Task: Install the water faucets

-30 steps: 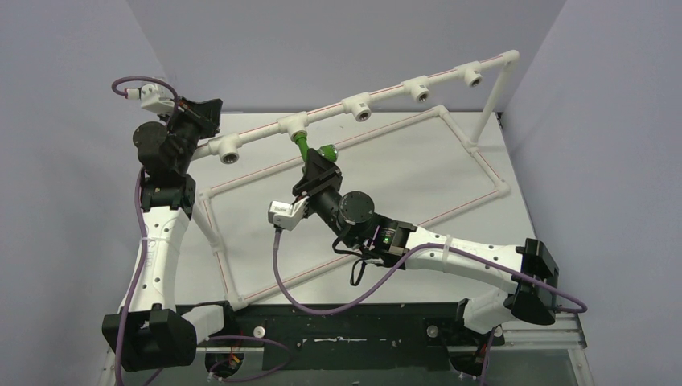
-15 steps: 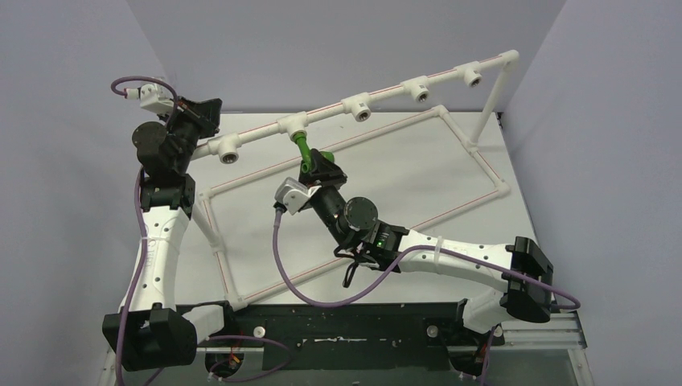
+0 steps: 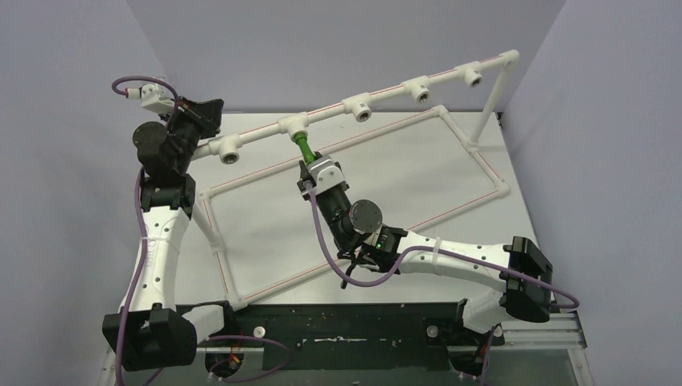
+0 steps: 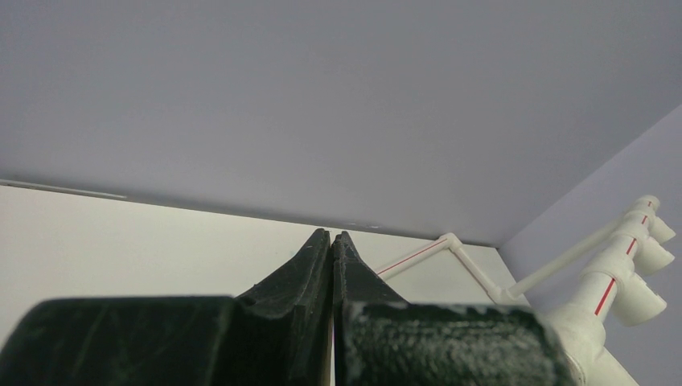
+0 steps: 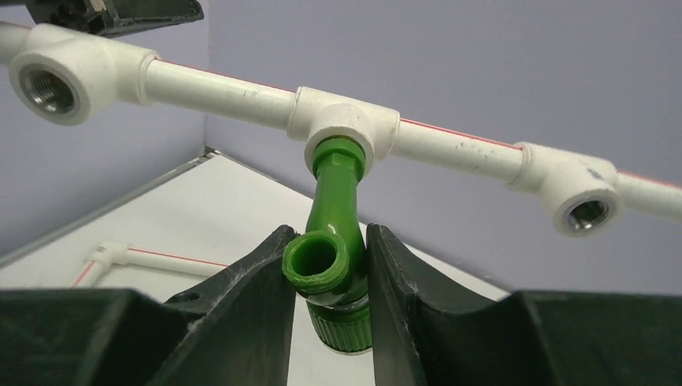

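Right gripper (image 5: pixel 330 240): jaws clenched on the faucet (image 5: pixel 333 189), one finger (image 5: pixel 257 281) on each side of the bent spout. The open spout mouth faces the wrist camera. A ribbed green knob (image 5: pixel 342 334) sits just below it, between the fingers.

Faucet upper end is seated in the socket of the second tee (image 5: pixel 344 121) from the left; whether the thread is fully in cannot be told. That tee sits on the raised white rail (image 5: pixel 217 88). The tees to its left (image 5: pixel 52 72) and right (image 5: pixel 575 193) show bare metal threads.

Top view: the faucet (image 3: pixel 302 147) runs from its tee (image 3: pixel 293 125) down and toward the near side into the right gripper (image 3: pixel 310 165). The right arm reaches in from the near right.

Left gripper (image 4: pixel 333 236): jaws pressed together, nothing between the fingers (image 4: pixel 293 269). Top view puts it (image 3: pixel 211 108) at the far left, just beside the rail's left end; contact with the rail cannot be told.

The rail (image 3: pixel 390 94) climbs to the far right and ends on an upright post (image 3: pixel 486 108). A white pipe frame (image 3: pixel 386 127) lies flat on the table (image 3: pixel 402 185).
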`<state>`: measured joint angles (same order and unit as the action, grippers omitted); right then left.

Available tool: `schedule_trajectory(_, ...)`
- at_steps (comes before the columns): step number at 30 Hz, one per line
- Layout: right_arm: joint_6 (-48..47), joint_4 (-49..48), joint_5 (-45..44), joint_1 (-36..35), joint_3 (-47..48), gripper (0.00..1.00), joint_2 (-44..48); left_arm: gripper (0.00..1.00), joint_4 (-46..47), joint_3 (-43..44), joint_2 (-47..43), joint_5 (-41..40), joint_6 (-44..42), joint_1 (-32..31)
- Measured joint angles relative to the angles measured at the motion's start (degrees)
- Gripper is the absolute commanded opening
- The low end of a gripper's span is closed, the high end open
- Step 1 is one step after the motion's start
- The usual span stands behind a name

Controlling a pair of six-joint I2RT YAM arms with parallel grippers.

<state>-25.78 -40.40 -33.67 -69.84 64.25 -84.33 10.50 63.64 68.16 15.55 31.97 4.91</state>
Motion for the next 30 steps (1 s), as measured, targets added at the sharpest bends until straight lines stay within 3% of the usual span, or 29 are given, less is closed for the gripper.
schedule_trajectory(14,28.52,-0.94,-6.51,0.13,-0.57,0.0,0.31,0.0,-0.15,0.0,-0.04,0.48,0.42,-0.22)
schedule_trajectory(30,63.54,7.54,-5.01,2.38,-2.95,0.0,4.85,0.0,-1.05,0.0,-0.44,1.2,0.52,-0.74)
